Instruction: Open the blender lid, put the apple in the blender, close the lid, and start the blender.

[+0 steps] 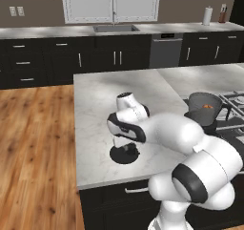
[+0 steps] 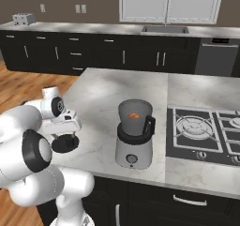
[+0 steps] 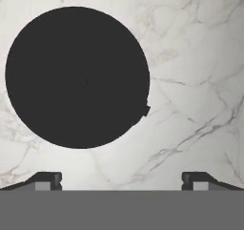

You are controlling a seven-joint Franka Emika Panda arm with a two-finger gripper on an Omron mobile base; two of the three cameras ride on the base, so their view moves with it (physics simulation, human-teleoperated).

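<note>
The flat black round blender lid (image 3: 77,77) lies on the white marble counter (image 3: 190,81) directly beneath the wide-open, empty end effector (image 3: 121,179), offset toward one fingertip.

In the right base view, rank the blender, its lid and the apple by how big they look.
1. blender, clearly largest.
2. blender lid, partly hidden behind the hand, so its full size is unsure.
3. apple, smallest, inside the jar.

The arm's wrist hides part of the blender lid (image 1: 125,155) (its centre knob too dark to discern).
</note>
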